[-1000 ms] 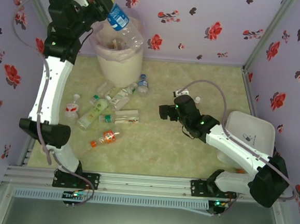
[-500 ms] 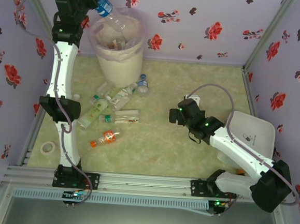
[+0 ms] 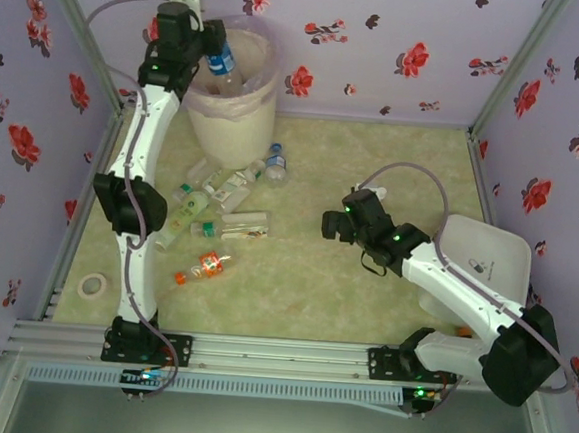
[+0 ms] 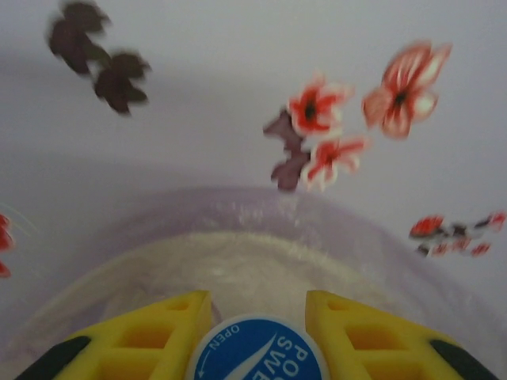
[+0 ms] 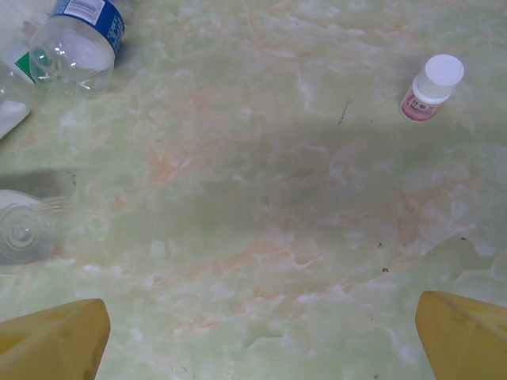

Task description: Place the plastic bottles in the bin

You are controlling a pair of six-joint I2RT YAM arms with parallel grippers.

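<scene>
Left gripper (image 4: 257, 313) clamped on a blue-capped bottle (image 4: 257, 356) near its cap, over the bin (image 3: 232, 122) mouth. Loose plastic bottles (image 3: 231, 224) lie at the bin's 6 o'clock. Right gripper (image 5: 260, 305), at their 3 o'clock, gapes wide and empty. We judge them light, slick and thin-walled; best taken by the stiff neck.

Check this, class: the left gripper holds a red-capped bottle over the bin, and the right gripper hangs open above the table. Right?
The cap is blue, not red: the left wrist view shows it on the bottle in the left gripper. The rest holds.
</scene>
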